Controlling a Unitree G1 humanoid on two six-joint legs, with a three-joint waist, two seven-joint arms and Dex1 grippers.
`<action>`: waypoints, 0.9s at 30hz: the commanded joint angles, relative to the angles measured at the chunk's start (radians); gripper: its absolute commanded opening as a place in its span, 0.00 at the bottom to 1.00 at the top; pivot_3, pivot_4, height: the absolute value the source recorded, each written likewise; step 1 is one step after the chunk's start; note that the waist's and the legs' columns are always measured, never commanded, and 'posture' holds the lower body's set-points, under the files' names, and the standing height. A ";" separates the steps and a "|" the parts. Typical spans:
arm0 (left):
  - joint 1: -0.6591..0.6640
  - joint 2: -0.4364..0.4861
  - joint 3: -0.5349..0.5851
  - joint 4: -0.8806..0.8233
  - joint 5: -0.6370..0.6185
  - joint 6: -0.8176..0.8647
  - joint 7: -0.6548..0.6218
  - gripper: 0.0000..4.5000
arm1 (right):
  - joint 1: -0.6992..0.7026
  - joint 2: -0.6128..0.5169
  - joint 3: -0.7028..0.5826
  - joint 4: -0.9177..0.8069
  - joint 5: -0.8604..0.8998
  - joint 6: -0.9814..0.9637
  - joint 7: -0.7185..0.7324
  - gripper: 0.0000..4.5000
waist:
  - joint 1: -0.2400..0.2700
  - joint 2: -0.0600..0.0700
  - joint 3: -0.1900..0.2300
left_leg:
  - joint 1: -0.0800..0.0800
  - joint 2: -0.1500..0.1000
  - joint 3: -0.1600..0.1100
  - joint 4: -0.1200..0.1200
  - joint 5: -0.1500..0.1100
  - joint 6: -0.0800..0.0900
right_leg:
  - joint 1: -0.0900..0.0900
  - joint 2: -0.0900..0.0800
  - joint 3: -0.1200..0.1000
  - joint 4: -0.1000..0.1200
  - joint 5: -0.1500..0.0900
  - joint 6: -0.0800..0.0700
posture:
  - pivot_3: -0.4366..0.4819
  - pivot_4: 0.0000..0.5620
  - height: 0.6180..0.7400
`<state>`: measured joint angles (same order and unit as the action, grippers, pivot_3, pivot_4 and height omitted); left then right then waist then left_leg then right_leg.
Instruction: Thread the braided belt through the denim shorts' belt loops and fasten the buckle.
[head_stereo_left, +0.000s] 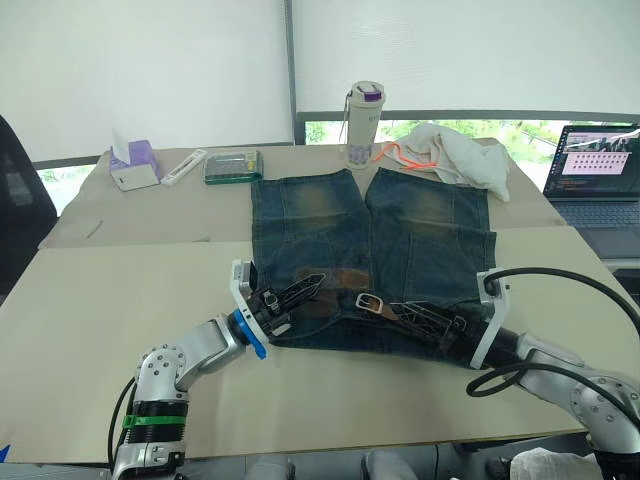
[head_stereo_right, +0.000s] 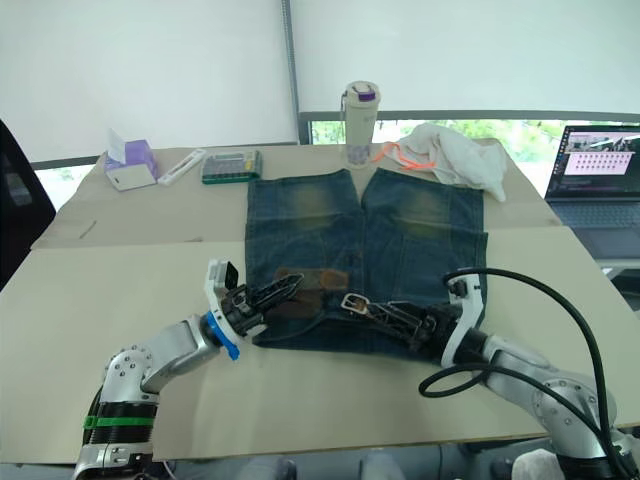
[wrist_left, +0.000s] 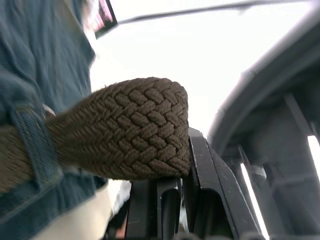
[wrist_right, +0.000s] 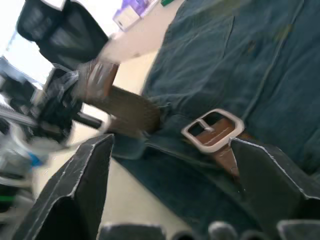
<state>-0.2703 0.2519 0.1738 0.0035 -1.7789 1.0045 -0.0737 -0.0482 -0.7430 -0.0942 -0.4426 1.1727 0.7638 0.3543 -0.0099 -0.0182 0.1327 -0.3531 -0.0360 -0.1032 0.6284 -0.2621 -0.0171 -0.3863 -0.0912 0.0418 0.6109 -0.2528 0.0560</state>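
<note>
Braided belt (head_stereo_left: 335, 279) lying along the waistband of denim shorts (head_stereo_left: 400, 240) spread flat on the worktop (head_stereo_left: 120, 290), left hand (head_stereo_left: 310, 285) pinching its free end, right hand (wrist_right: 170, 165) spread around the buckle (wrist_right: 212, 130), laptop (head_stereo_left: 598, 165) at 2 o'clock

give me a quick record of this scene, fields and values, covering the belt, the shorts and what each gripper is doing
surface: tan table
denim shorts: spread flat, waistband toward the robot
braided belt: lying along the waistband, partly through a belt loop
buckle: silver, unfastened, resting on the waistband near its middle
left gripper: jaws closed on the belt's free end
right gripper: jaws open, at the waistband beside the buckle
behind the shorts: tumbler, white cloth
far right: laptop
</note>
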 joint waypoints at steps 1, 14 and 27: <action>0.018 -0.017 0.020 -0.083 0.007 -0.059 0.070 0.00 | -0.035 -0.019 0.111 -0.089 -0.233 -0.070 0.064 0.87 | 0.000 0.000 0.000 | 0.000 0.000 0.000 0.000 0.000 0.000 | 0.000 0.000 0.000 0.000 0.000 0.000 | 0.48 0.27 1.00; 0.066 -0.037 0.016 -0.180 0.050 -0.145 0.191 0.00 | -0.053 -0.055 0.289 -0.055 -0.816 -0.318 0.181 0.87 | 0.017 -0.001 0.000 | 0.000 -0.001 0.000 0.000 0.001 -0.003 | 0.000 -0.001 0.000 0.000 0.000 0.000 | 0.48 0.27 1.00; 0.050 -0.041 0.013 -0.153 0.078 -0.147 0.195 0.00 | -0.066 -0.003 0.358 0.057 -1.158 -0.494 0.184 0.69 | 0.018 -0.001 0.000 | 0.000 -0.001 0.000 0.000 0.002 -0.003 | 0.000 -0.001 0.000 0.000 0.000 0.000 | 0.48 0.27 1.00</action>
<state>-0.2043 0.2093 0.1774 -0.1400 -1.7031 0.8735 0.1272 -0.0996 -0.7522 0.2726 -0.3799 0.0482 0.3035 0.5550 0.0077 -0.0195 0.1326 -0.3528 -0.0374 -0.1033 0.6284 -0.2604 -0.0204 -0.3863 -0.0921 0.0417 0.6108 -0.2523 0.0562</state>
